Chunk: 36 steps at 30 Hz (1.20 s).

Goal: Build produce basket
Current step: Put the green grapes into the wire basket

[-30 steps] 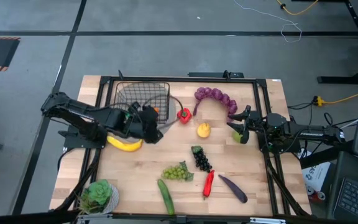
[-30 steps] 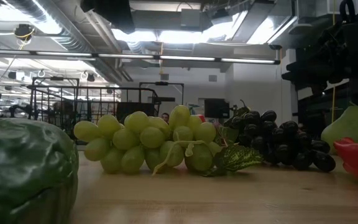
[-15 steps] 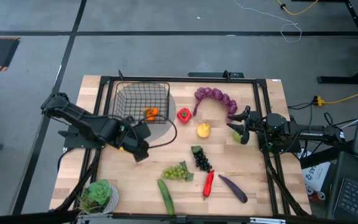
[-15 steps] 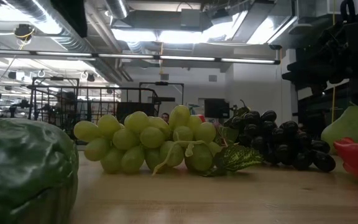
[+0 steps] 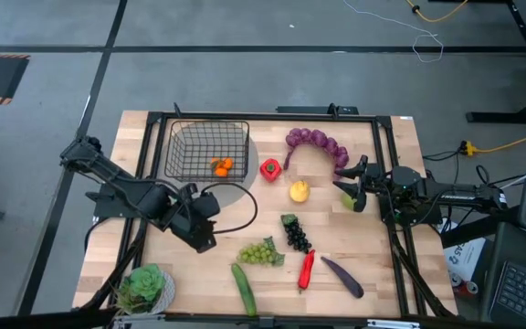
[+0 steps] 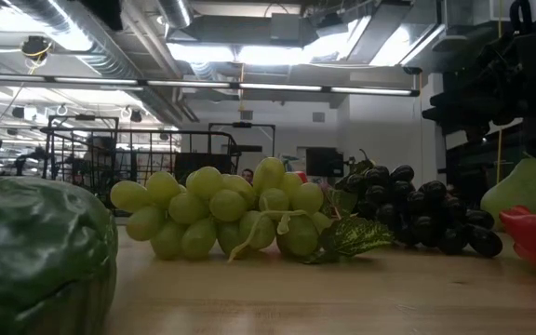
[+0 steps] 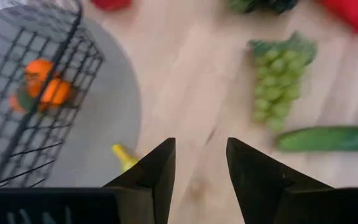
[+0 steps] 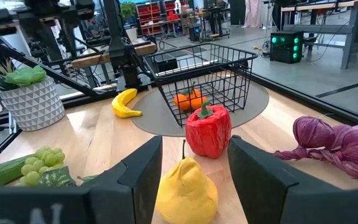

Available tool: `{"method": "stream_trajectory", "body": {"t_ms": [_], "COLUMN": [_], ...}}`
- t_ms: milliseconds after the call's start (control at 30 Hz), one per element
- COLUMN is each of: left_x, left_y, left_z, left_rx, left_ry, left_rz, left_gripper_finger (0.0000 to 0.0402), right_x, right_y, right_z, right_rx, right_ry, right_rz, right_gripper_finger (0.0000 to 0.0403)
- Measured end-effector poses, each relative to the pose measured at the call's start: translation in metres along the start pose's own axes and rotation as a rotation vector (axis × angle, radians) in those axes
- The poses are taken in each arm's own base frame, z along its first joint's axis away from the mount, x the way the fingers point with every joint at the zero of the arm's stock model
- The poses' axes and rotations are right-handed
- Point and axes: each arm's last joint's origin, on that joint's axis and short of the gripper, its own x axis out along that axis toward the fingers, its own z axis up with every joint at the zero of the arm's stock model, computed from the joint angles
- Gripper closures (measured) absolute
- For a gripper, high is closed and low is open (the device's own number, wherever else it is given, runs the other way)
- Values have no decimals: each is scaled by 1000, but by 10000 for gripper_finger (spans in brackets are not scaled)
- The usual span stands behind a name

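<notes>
A small square black wire-mesh basket (image 5: 206,151) is sitting at about ten o'clock on the light wooden table (image 5: 382,274), half over a flat grey round mat (image 5: 231,183), with two small orange toy fruits (image 5: 221,166) lying inside near its five-o'clock corner. The left gripper (image 5: 201,239) is hovering at eight o'clock from the table's centre, just clear of the mat, its dark jaws standing apart and empty in the left wrist view, where the tip of a yellow toy banana (image 7: 123,155) is showing beside one finger (image 7: 156,174). The right gripper (image 5: 353,185) is waiting at three o'clock, jaws apart and holding nothing, facing a yellow pear-shaped toy fruit (image 5: 299,191) near the centre and a glossy red toy pepper (image 5: 269,169) at the basket's three o'clock. A knobbly purple bunch (image 5: 318,143) is curving across twelve to one o'clock. Toward six o'clock a dark grape cluster (image 5: 295,232), a pale green grape cluster (image 5: 261,252), a long green toy cucumber (image 5: 243,288), a slim red chili (image 5: 306,269) and a dark purple eggplant (image 5: 342,276) are lying spread out. A potted green plant in a white faceted pot (image 5: 145,289) is standing at seven o'clock.
</notes>
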Motion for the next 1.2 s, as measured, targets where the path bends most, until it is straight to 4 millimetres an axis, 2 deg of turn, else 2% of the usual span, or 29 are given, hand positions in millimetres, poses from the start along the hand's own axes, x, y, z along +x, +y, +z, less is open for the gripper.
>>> {"method": "stream_trajectory", "body": {"t_ms": [533,733,833,967,1200], "left_x": [-2,-2,3,17,51], "left_y": [-13,-11,-6,-2,-15], "left_z": [12,12,5,-9,-25], "left_rx": [-79,-64,22,45,169], "left_ry": [-130,-163,-91,62,238], "left_rz": [-117,-71,10,132,231], "left_gripper_finger": [264,264,264,264,264], "right_x": [0,0,0,0,0], "right_y": [0,0,0,0,0], "right_z": [0,0,0,0,0], "right_rx": [0,0,0,0,0], "right_ry": [0,0,0,0,2], "right_rz": [0,0,0,1,0], "right_gripper_finger": [219,219,219,219,219]}}
